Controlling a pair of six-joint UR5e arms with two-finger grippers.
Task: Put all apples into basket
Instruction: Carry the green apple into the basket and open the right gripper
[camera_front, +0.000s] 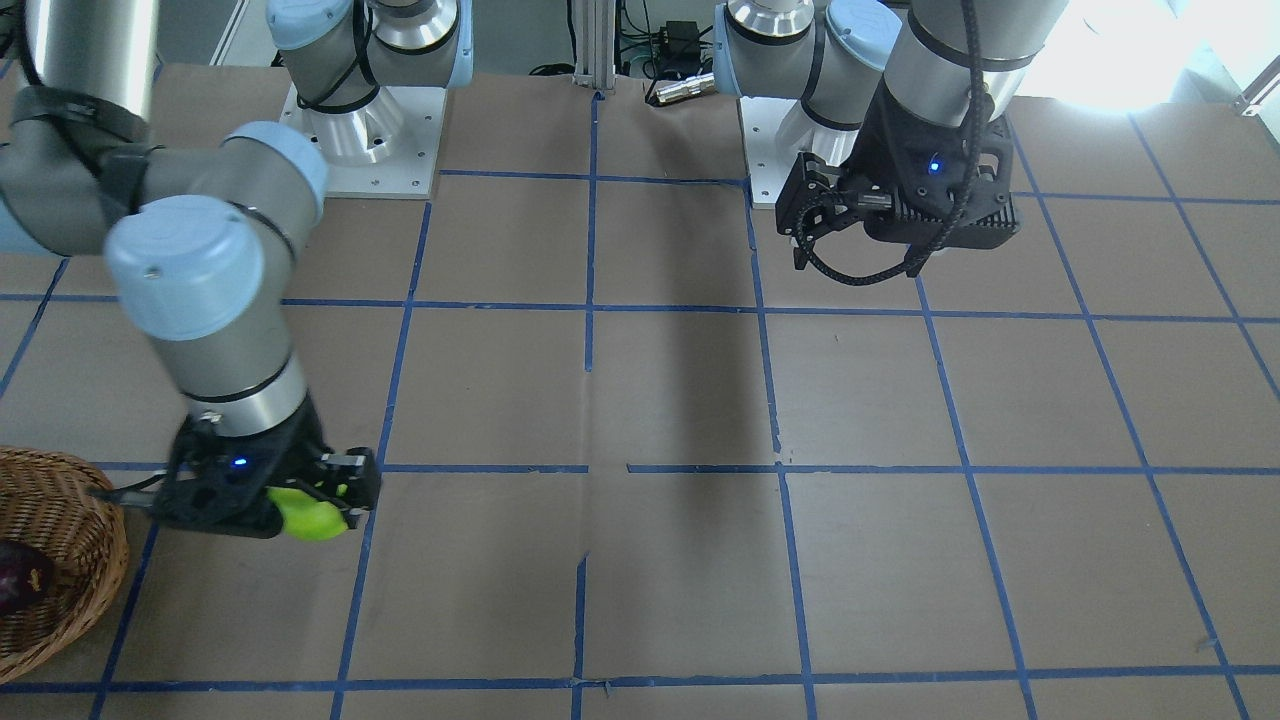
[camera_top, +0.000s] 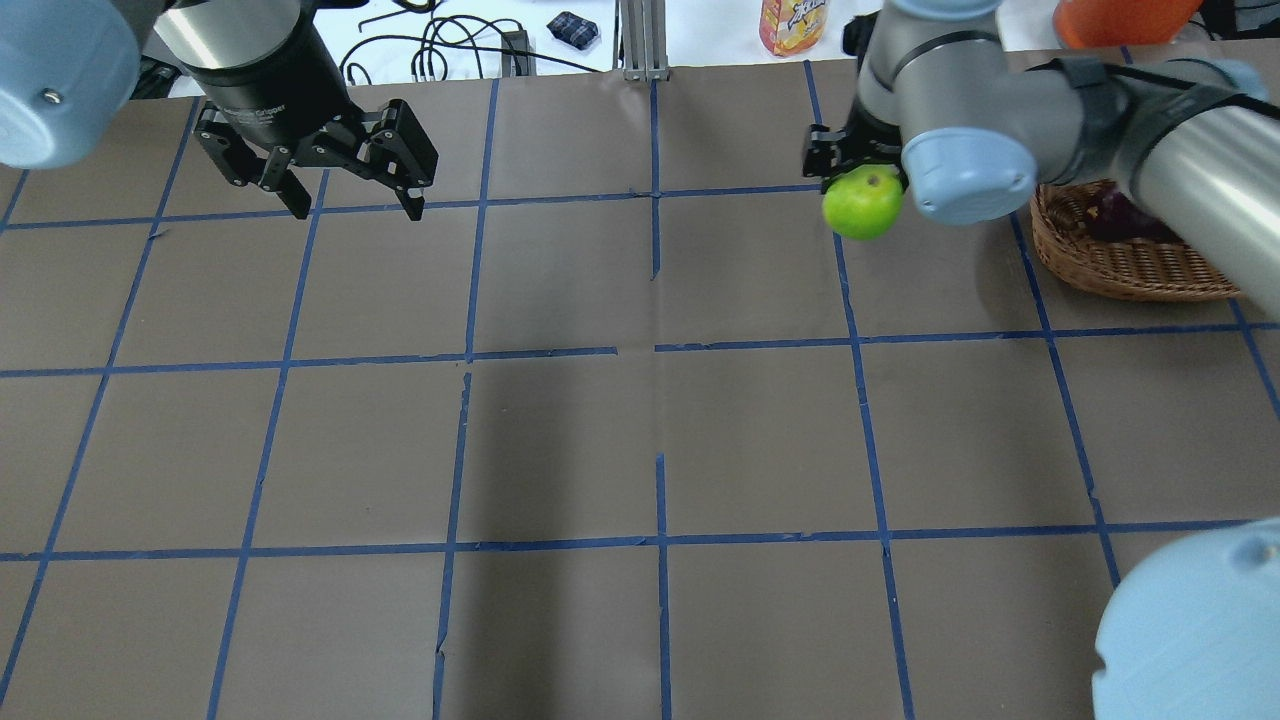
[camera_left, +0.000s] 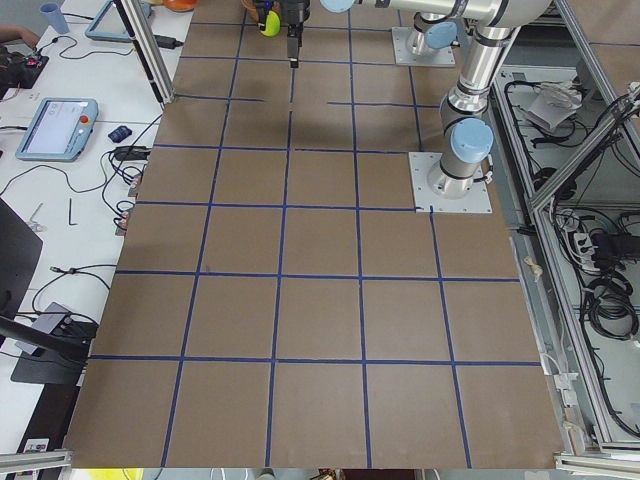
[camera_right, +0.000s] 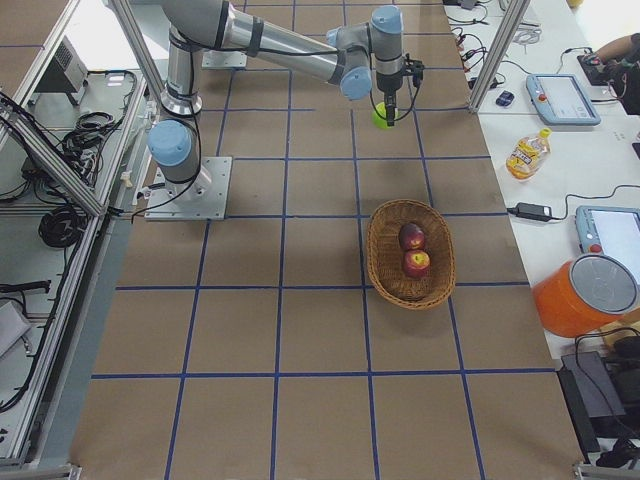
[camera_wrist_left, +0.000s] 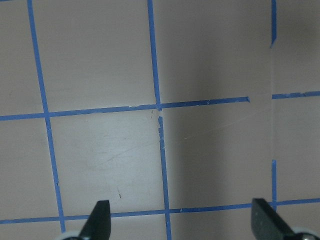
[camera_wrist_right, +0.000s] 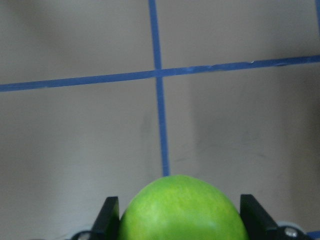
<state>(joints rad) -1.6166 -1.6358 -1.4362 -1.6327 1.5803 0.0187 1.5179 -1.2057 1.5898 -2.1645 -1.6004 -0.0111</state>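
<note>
My right gripper (camera_top: 860, 170) is shut on the lime green apple (camera_top: 862, 202) and holds it above the table, beside the wicker basket (camera_top: 1120, 268) and outside its rim. The right wrist view shows the green apple (camera_wrist_right: 182, 212) between both fingers (camera_wrist_right: 107, 217). The front view shows the same grasp on the apple (camera_front: 310, 515), next to the basket (camera_front: 70, 560). The maroon apple (camera_right: 411, 236) and the red apple (camera_right: 417, 263) lie in the basket (camera_right: 380, 250). My left gripper (camera_top: 355, 208) is open and empty, far from the apples; its fingers (camera_wrist_left: 97, 222) show over bare table.
The table is brown with a blue tape grid. A yellow bottle (camera_top: 793, 22) and an orange container (camera_top: 1120, 18) stand beyond the far edge. The arm bases (camera_front: 365, 130) sit at the robot's side of the table.
</note>
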